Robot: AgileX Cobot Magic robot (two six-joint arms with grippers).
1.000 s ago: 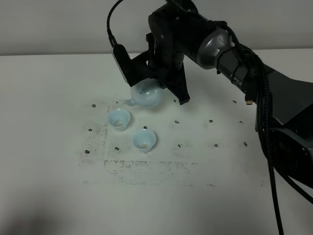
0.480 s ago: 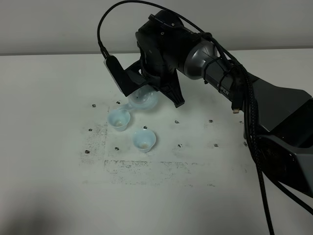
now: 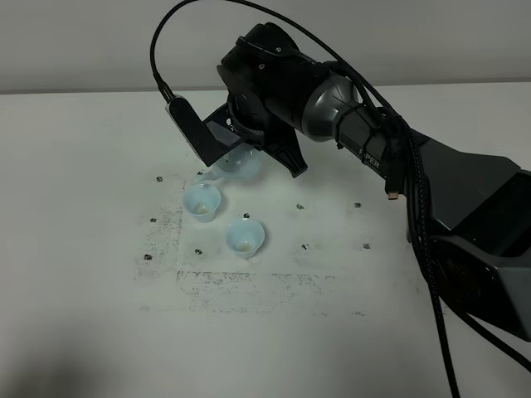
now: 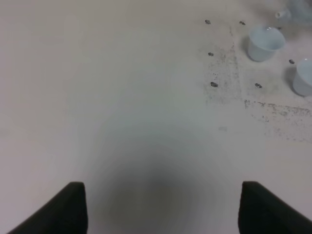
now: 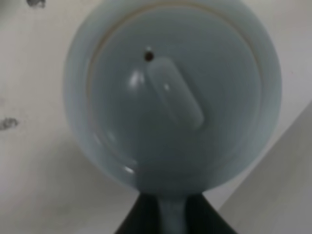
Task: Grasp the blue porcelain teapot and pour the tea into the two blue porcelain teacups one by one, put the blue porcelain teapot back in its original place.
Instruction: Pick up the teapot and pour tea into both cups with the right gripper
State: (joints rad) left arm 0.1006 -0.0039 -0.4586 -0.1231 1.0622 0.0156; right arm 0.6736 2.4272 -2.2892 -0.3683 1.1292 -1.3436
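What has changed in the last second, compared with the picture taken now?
The right gripper, shut on the handle of the blue porcelain teapot, has carried it leftward in the high view, bringing the spout closer to the far teacup. The far teacup and the near teacup stayed in place.

Glossy black right arm, silver-grey joint collar, looping black cables, small white lettering
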